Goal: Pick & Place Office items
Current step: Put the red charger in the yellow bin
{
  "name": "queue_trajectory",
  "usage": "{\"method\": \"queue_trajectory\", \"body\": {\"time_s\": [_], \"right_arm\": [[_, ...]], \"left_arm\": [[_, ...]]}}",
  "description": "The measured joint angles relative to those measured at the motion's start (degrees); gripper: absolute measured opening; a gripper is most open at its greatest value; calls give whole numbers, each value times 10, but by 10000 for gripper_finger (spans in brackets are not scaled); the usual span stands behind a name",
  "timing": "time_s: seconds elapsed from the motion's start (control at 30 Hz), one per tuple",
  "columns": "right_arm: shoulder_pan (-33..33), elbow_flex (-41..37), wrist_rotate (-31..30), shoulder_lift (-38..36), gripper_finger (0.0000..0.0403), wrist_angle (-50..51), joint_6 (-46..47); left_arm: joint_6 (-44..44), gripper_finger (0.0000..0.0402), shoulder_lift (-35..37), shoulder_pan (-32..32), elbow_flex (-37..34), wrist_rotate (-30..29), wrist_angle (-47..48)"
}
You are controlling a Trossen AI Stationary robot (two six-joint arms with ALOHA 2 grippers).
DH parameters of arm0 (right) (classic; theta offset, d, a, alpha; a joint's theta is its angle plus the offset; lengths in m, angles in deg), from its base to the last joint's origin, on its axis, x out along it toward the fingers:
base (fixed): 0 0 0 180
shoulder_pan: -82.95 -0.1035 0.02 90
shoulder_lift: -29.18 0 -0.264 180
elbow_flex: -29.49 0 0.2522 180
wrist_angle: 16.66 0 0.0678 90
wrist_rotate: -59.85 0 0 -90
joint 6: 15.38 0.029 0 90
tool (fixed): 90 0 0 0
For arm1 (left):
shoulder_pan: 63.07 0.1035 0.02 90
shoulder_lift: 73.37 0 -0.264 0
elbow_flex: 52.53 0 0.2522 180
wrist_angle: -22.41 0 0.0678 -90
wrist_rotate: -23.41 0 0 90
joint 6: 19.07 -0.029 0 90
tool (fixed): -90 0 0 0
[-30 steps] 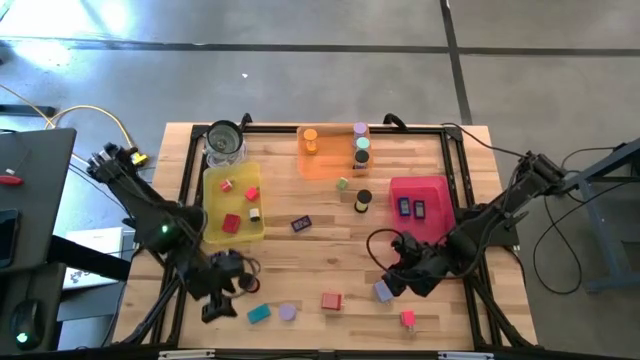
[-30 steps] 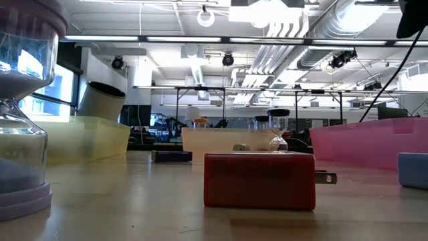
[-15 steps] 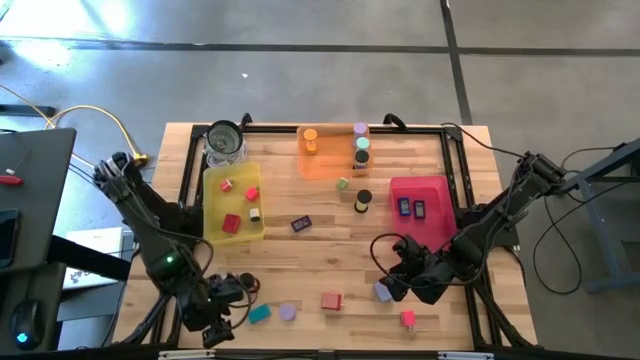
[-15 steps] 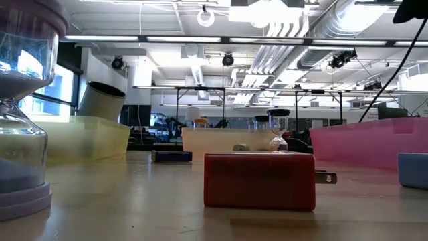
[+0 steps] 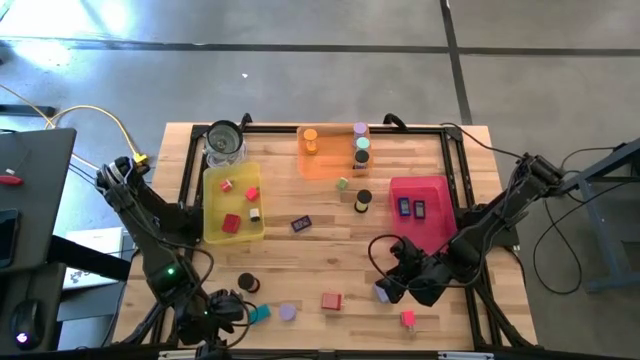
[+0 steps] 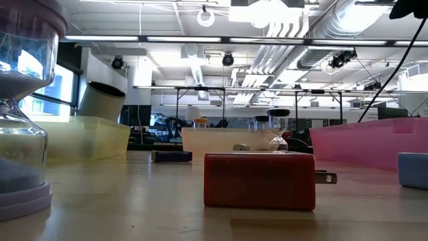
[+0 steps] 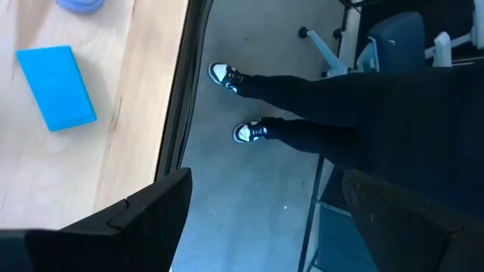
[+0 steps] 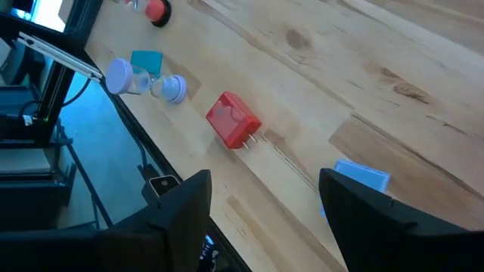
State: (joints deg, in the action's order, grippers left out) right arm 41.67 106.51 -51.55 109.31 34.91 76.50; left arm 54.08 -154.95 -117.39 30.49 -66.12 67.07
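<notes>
Office items lie scattered on the wooden table. Near the front edge are a teal block [image 5: 260,313], a lavender hourglass-shaped piece [image 5: 288,312], a red block [image 5: 331,300], a black cylinder [image 5: 247,283], a lavender block [image 5: 383,292] and a small pink-red piece [image 5: 408,319]. My left gripper [image 5: 215,318] hangs open at the front left, over the table's near edge, with the teal block [image 7: 57,87] off to one side of it. My right gripper [image 5: 397,283] is part open, high above the lavender block [image 8: 363,177], and the red block [image 8: 233,121] lies farther ahead of it.
At the back stand a yellow tray [image 5: 212,200] with red blocks, an orange tray [image 5: 330,165] with cylinders, a pink tray [image 5: 432,190] with two dark-blue blocks, and a glass jar [image 5: 225,140]. A dark-blue block [image 5: 301,224] and a black cylinder [image 5: 362,201] lie mid-table. A person's legs [image 7: 318,128] stand beyond the near edge.
My left gripper has gone toward the table's near edge and a little down, still open. This has uncovered the black cylinder, which lies where the gripper was. The right gripper has stayed nearly in place.
</notes>
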Motion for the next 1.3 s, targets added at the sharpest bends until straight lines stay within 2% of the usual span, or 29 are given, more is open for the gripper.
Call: {"method": "queue_trajectory", "body": {"time_s": [0.13,0.23,0.43,0.57,0.77,0.9,1.03,1.2,1.3], "right_arm": [[-4,0,-2,16,235,-6,0],[-4,0,5,31,235,-21,0],[-5,0,8,42,235,-156,-55],[-5,0,27,42,235,-205,-78],[-7,0,49,42,235,-201,-96],[-6,0,38,42,235,-200,-120],[-6,0,24,42,235,-200,-103],[2,0,32,42,237,-200,-106],[6,0,39,42,252,-200,-109]], "left_arm": [[-27,335,0,0,0,-10,-10],[-11,335,0,-2,0,-23,-23],[-34,335,0,11,0,-38,-35],[-57,335,0,19,0,-39,-43],[-64,335,0,21,0,-69,-44],[-73,335,0,21,0,-71,-44],[-78,335,0,21,0,-70,-44],[-87,335,0,21,0,-70,-44],[-102,335,0,21,0,-70,-44]]}}
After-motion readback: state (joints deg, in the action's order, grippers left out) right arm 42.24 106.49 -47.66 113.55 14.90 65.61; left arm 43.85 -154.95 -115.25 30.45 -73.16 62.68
